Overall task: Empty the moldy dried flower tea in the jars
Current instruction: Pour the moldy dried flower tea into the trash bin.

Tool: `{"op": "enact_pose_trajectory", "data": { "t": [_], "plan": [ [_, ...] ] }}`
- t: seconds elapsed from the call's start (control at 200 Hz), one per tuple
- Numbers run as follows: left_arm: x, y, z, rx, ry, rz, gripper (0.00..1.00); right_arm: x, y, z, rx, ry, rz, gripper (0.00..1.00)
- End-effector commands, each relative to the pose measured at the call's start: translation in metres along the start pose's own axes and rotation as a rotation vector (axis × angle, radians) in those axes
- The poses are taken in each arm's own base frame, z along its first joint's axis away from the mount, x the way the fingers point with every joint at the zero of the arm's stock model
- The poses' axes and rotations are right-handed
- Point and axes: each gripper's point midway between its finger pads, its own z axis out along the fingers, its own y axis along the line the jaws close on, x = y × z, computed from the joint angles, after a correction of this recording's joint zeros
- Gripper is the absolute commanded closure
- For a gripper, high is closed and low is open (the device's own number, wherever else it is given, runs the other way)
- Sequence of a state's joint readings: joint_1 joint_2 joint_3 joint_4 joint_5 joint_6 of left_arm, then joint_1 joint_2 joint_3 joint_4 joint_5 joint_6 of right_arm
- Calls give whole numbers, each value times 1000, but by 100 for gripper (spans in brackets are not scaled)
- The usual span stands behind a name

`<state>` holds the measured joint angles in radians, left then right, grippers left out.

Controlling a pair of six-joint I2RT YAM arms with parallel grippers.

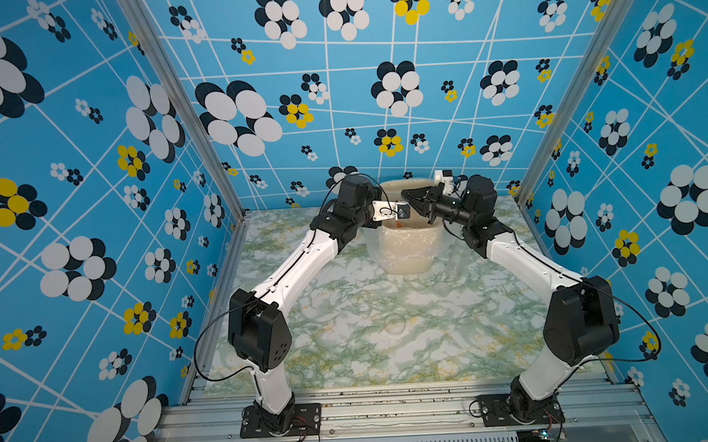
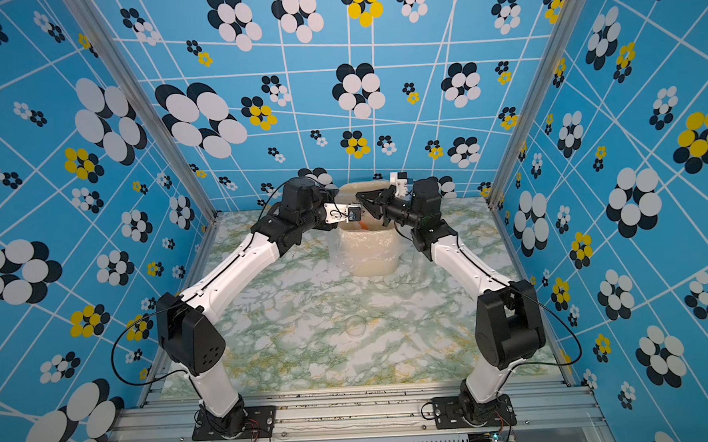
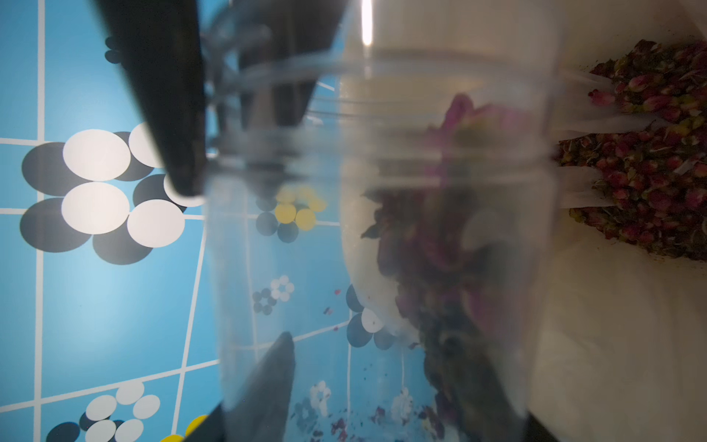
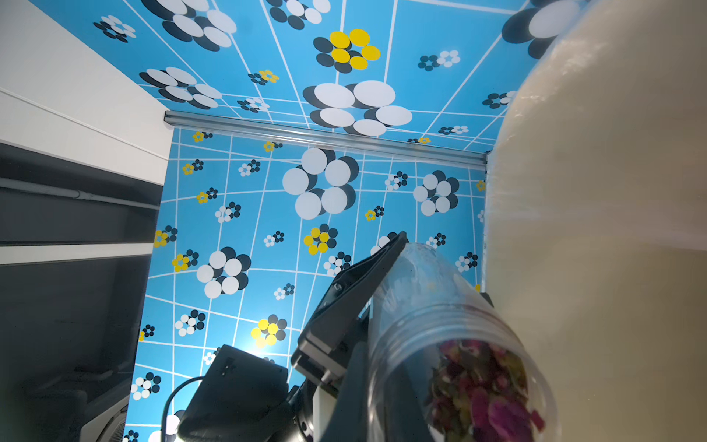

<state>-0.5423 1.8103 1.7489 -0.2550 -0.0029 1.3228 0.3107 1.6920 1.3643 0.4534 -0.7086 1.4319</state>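
Note:
In both top views my left gripper (image 1: 400,216) is shut on a clear jar (image 2: 354,218), tipped sideways over the beige bin (image 1: 407,244). The left wrist view has the jar (image 3: 382,229) filling the picture, with moldy dried flower tea (image 3: 440,248) lying along one wall. More tea (image 3: 650,172) is heaped inside the bin. My right gripper (image 1: 409,196) hangs over the bin with its black fingers (image 3: 164,114) shut, empty, tips beside the jar's neck. From the right wrist, the jar's open mouth (image 4: 459,344) faces me with tea (image 4: 482,390) inside.
The plastic-lined bin (image 2: 366,250) stands at the back centre against the wall. Two flat clear lids (image 1: 394,324) (image 1: 441,288) lie on the marble-patterned table in front of it. Patterned walls close in the left, right and back sides.

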Motion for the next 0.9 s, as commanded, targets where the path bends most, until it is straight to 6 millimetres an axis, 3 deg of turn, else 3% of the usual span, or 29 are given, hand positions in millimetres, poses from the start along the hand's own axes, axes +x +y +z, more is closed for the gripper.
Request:
{"op": "enact_pose_trajectory", "data": {
  "t": [0.0, 0.215, 0.525, 0.555, 0.67, 0.895],
  "plan": [
    [-12, 7, -2, -4, -54, -26, 97, -3, 4, 5, -42, 13, -37, 100],
    [-12, 9, -2, -14, -76, -78, 89, -5, 3, 6, -79, 13, -13, 100],
    [-3, 13, -6, -28, -111, -183, 58, -4, 1, 3, -106, 20, -3, 100],
    [-1, 14, -6, -32, -112, -190, 50, -5, 0, 2, -109, 17, -2, 100],
    [3, 15, -8, -34, -119, -220, 34, -5, 0, 1, -127, 19, 5, 100],
    [8, 15, -13, -43, -137, -279, 20, -8, 1, -2, -155, 24, 12, 100]
  ]
}}
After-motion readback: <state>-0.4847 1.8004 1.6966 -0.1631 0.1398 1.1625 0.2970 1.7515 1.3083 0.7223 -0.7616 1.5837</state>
